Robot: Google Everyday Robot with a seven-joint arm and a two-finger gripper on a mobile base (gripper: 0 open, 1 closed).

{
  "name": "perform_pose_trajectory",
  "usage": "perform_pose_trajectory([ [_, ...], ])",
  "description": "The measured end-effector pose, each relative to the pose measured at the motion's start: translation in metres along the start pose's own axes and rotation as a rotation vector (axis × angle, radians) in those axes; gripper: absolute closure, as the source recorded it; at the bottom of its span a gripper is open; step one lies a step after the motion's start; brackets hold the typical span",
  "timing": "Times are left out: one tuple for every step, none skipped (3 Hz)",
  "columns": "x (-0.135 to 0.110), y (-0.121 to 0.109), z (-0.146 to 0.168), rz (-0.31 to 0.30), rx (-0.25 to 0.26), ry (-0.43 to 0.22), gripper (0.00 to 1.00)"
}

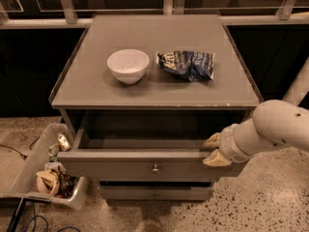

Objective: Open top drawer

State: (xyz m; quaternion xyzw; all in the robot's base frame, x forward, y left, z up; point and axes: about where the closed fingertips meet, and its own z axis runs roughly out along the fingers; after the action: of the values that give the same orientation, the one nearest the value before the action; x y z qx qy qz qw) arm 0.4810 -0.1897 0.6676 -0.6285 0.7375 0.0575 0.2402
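Top drawer point(120, 167) open: pulled well out below the tabletop point(91, 83), grey inside showing.
My gripper point(214, 150) is at the front's right end, apparently pinching its top edge. I judge little is left beyond letting go.

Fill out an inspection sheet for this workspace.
Surface: grey cabinet top holds a white bowl and a blue snack bag, apart.
Job's things: top drawer stands open; nothing seen inside.
Clutter: plastic bin of rubbish on the floor, left of the cabinet.
Gripper: gripper at the right end of the top drawer's front edge.
Cables: dark cables on the floor, lower left.
Surroundings: speckled floor; dark windows behind.
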Motion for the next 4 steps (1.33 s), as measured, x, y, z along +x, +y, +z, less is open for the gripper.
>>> perform_pose_trajectory([
  [0.0,0.0,0.0,0.0,0.0,0.0,1.0],
  [0.0,0.0,0.0001,0.0,0.0,0.0,0.81],
  [0.0009,-0.0015,0.0012,0.008,-0.004,0.0,0.58],
  [0.0009,-0.0015,0.0012,0.008,-0.004,0.0,0.35],
])
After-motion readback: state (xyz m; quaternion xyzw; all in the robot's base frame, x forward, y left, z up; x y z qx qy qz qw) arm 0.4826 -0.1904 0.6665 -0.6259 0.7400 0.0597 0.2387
